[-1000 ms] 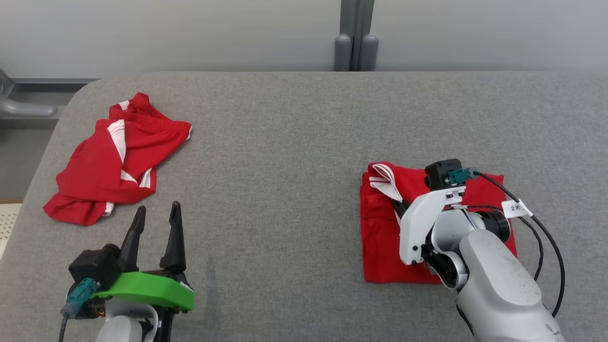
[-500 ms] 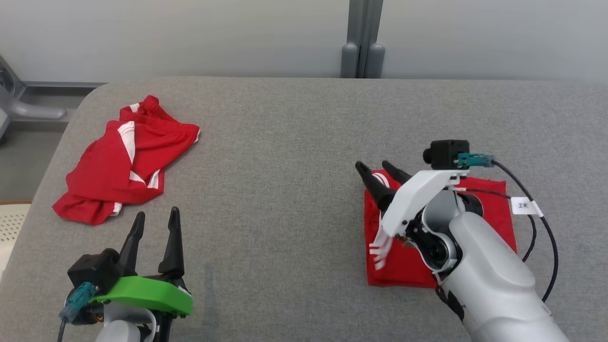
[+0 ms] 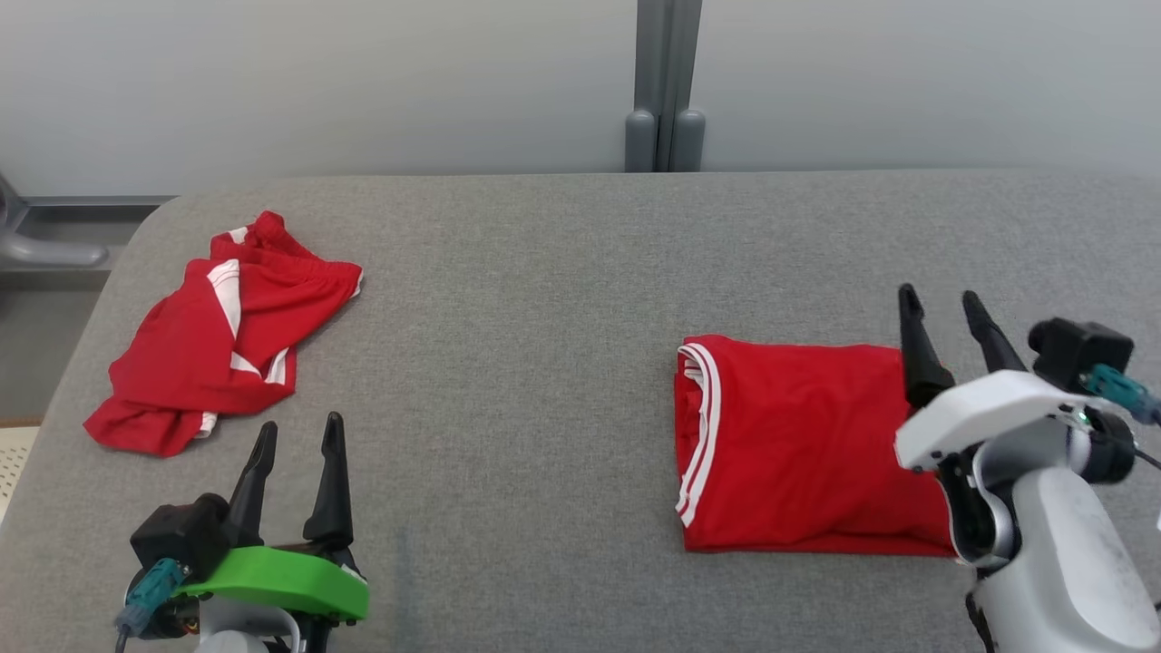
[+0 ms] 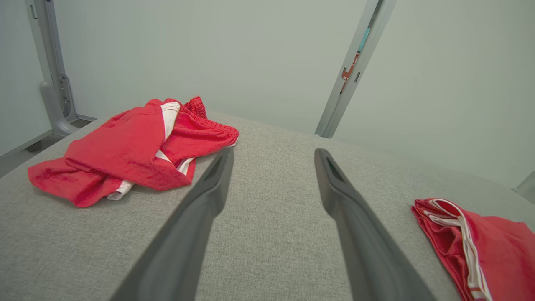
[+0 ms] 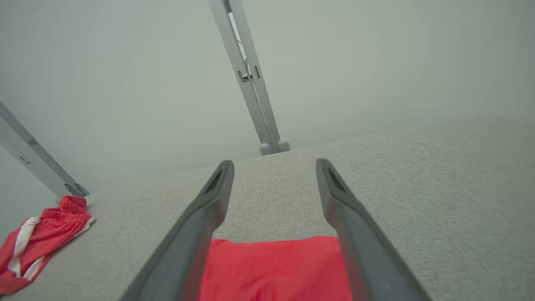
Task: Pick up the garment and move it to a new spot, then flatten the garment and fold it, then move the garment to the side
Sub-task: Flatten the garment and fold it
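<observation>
Both grippers wide open, just the right one moving

The left gripper [image 3: 302,420] sits at the lower left of the head view. Its two dark fingers [image 3: 332,472] point up the frame and stand apart, with a green bracket [image 3: 272,570] at the wrist behind them. The right gripper [image 3: 937,291] is over by the right edge, tilted a bit toward the upper left and parted too. It sits on a white bracket [image 3: 989,408], and the pale forearm [image 3: 1052,562] runs off the lower right corner.

On the bench [image 3: 526,345], the folded garment [image 3: 798,453] lies at the right, the crumpled garment [image 3: 218,331] far left, well apart. The left pincer [image 3: 301,422] is before the crumpled one, the right pincer [image 3: 938,293] at the folded garment's right edge.
</observation>
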Motion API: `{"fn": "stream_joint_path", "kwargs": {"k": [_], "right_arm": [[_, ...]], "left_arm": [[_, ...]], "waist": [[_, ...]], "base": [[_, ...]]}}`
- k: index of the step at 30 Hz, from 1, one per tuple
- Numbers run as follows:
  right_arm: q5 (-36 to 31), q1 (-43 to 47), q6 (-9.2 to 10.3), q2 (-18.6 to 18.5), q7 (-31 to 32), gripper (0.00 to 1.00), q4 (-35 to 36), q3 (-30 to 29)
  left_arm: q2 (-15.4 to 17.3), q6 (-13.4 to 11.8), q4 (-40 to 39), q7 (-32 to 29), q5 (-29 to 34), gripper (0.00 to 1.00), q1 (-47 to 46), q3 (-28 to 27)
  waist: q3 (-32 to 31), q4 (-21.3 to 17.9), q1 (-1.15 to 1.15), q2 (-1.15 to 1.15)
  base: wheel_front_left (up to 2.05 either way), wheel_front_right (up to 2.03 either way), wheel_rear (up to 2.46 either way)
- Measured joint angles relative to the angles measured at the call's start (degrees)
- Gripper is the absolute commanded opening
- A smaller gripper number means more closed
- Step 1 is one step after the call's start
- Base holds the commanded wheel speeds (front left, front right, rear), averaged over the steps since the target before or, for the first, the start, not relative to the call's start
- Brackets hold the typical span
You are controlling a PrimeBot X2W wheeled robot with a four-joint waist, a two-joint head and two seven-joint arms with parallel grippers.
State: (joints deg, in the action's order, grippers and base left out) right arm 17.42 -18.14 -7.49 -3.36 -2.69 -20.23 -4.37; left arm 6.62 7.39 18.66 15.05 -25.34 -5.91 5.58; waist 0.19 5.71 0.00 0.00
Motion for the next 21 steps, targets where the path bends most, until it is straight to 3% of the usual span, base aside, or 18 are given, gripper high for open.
{"fn": "stream_joint_path", "kwargs": {"k": [9,21], "right_arm": [[-8.6,10.1,0.00,-2.1,-0.8,1.00,10.2,-2.7],[-9.3,11.9,-0.03,-5.7,-3.5,1.00,8.2,4.1]], "left_arm": [[-0.7,0.0,-0.6,0.0,0.3,1.00,0.3,-1.1],[-1.0,0.0,-2.4,0.0,1.8,1.00,2.0,-2.8]], "waist": [[0.0,-2.2,0.00,0.00],[-1.3,-5.0,0.00,0.00]], "base": [[0.00,0.00,0.00],[0.00,0.00,0.00]]}}
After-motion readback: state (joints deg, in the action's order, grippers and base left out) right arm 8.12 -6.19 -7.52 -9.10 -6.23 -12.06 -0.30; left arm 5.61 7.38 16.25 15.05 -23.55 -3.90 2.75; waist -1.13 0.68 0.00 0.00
